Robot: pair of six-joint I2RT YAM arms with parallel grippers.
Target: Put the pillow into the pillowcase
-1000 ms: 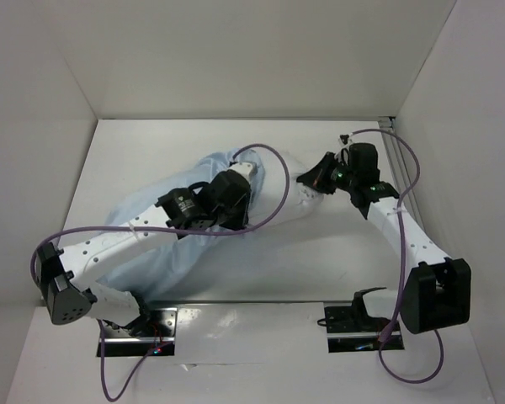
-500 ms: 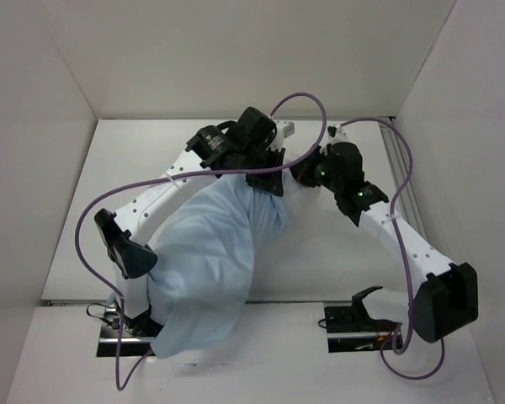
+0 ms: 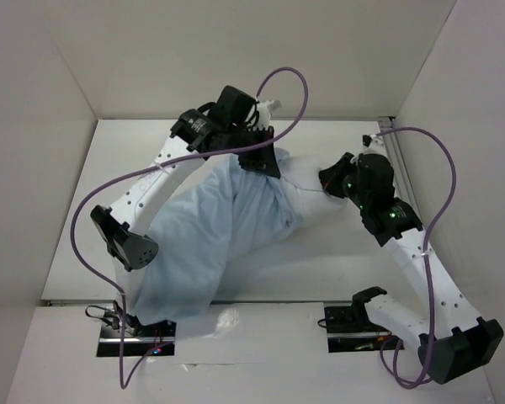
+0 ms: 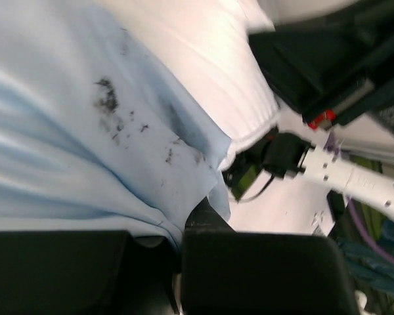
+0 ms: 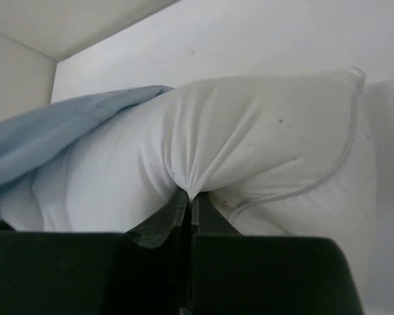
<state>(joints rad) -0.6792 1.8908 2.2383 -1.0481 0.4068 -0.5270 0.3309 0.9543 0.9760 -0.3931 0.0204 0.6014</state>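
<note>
White matte table (image 3: 337, 252), evenly lit. Plain back wall (image 3: 252, 59) at table's far edge. Left wall (image 3: 25, 185), right wall (image 3: 475, 101) flank table. Grey rail (image 3: 396, 145) along table's right edge.

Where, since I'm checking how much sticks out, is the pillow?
In the top view the pillow lies right of centre, its left part inside the pillowcase, its bare end pinched by the right claw.

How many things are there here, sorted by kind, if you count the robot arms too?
White pillow: 1
Light blue pillowcase: 1
Robot arms: 2, the left arm and the right arm
Total: 4
</note>
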